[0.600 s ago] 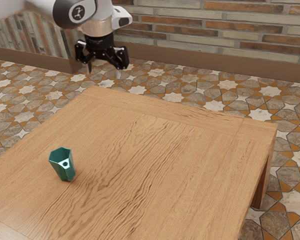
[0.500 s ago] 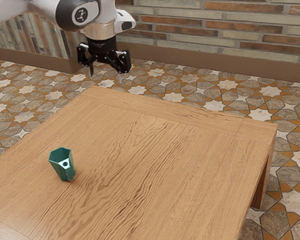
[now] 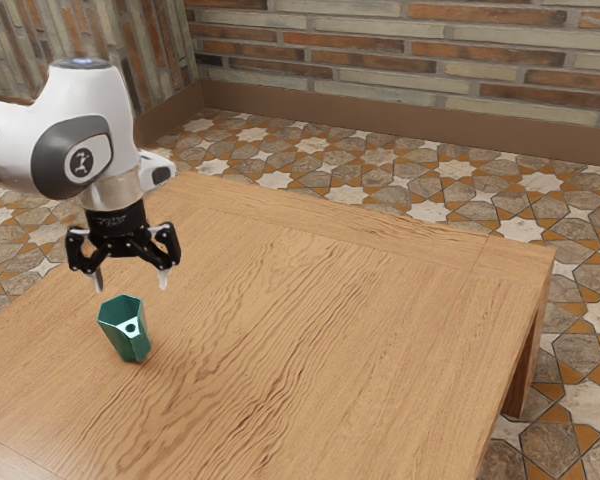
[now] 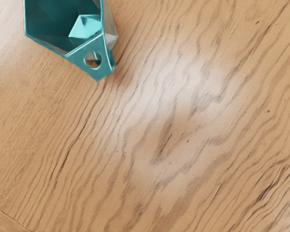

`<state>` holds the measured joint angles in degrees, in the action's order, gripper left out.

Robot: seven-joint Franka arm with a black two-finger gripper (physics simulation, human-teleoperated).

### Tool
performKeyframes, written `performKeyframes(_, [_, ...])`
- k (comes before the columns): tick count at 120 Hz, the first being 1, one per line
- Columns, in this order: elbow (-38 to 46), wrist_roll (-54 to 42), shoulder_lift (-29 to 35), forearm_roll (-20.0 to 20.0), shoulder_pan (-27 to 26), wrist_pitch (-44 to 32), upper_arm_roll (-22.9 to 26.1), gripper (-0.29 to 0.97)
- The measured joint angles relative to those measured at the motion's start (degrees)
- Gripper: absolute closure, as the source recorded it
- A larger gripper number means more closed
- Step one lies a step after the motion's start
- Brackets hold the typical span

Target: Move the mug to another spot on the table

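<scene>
Nearest the camera, the wooden desk [image 3: 330,330] is seen, and the teal mug [image 3: 125,340] is found standing on it toward the exterior view's left, well in from the far edge. The mug is set roughly upright, mouth up, so its long axis runs close to vertical; its faceted body narrows toward the base. A small handle tab [image 4: 93,59] pierced by a round hole is seen at the rim in the wrist view, where the mug [image 4: 63,29] is looked into from above.

Just above the mug the claw [image 3: 130,284] is held, pointing straight down, its fingers spread wide and nothing gripped between them. A gap is left between fingertips and rim; no contact is made. The mug is thus judged to lie almost directly beneath the claw, so a straight descent is called for, with the fingers brought down astride the body.

Behind, the white arm [image 3: 80,150] is seen, then the patterned tile floor [image 3: 430,200] and the brick wall [image 3: 430,50].
</scene>
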<state>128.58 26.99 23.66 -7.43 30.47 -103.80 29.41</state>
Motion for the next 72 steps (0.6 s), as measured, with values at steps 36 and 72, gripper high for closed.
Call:
performKeyframes(36, [16.0, 8.6, 8.0, -6.2, 6.6, -14.4, 6.7, 0.00])
performKeyframes(72, [21.6, 20.4, 3.2, -7.6, 7.5, -22.0, 7.6, 0.00])
